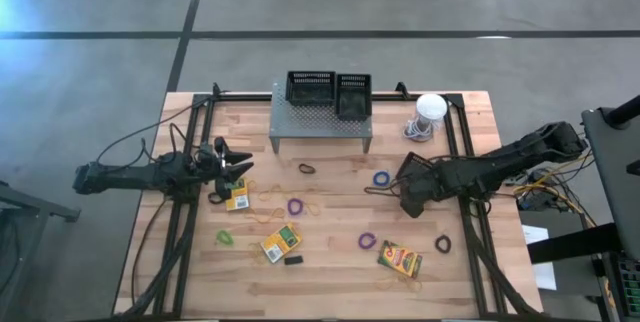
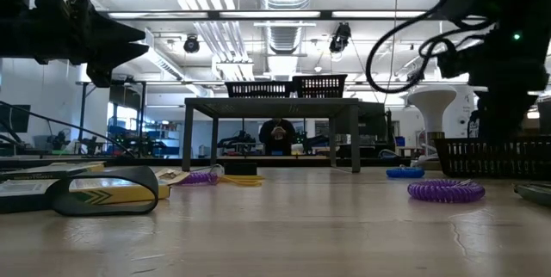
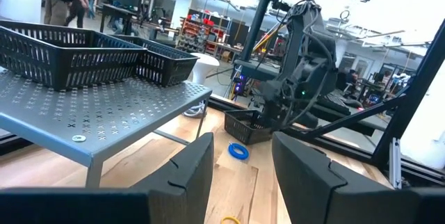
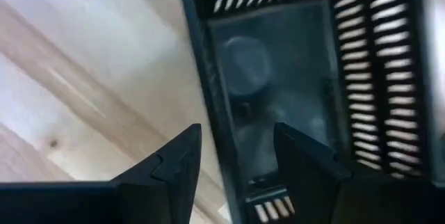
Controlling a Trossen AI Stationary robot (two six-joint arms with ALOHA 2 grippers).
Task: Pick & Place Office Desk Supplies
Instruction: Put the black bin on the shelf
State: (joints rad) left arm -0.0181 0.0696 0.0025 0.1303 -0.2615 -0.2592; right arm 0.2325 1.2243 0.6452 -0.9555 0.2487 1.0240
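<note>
Three black lattice baskets [image 1: 311,87], three crayon boxes [image 1: 399,259]; left gripper [image 1: 236,159] and right gripper [image 1: 408,194] both spread.

Far centre blocked by the metal shelf [image 1: 319,122] carrying two baskets [image 1: 311,86]; open gap beneath it between the legs. Right side crowded: third basket [image 1: 415,177] on the table under the right gripper [image 1: 412,198], white round object [image 1: 429,112] at far right. Near centre littered with crayon boxes [image 1: 281,242] and rubber bands [image 1: 296,205], with bare wood strips between; left gripper [image 1: 236,165] hangs above the left edge.
</note>
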